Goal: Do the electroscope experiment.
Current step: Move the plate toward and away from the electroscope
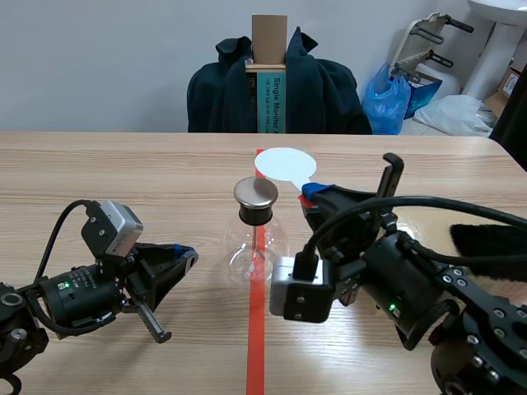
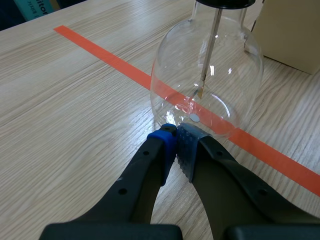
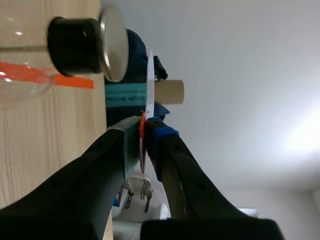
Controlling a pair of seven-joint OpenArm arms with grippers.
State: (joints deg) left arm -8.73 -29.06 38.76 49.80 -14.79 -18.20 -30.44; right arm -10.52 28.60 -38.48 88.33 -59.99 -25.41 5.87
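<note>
A clear glass flask [image 1: 255,243] stands on the red tape line, closed by a black stopper with a round metal cap [image 1: 256,192]. Inside it a thin rod [image 2: 210,45] hangs down to a small leaf. My left gripper [image 1: 188,255] lies low on the table left of the flask, shut on nothing, its tips [image 2: 176,136] a little short of the flask. My right gripper [image 1: 311,194] is shut on the red handle of a white disc [image 1: 284,163], held just behind and above the metal cap. In the right wrist view the disc [image 3: 149,75] shows edge-on beside the cap [image 3: 114,44].
The right arm's body [image 1: 395,280] lies close to the flask's right side. A black fuzzy strip [image 1: 486,239] rests at the table's right edge. Across the table stands a chair draped with a dark jacket [image 1: 321,90], with a cardboard box [image 1: 269,37] on it.
</note>
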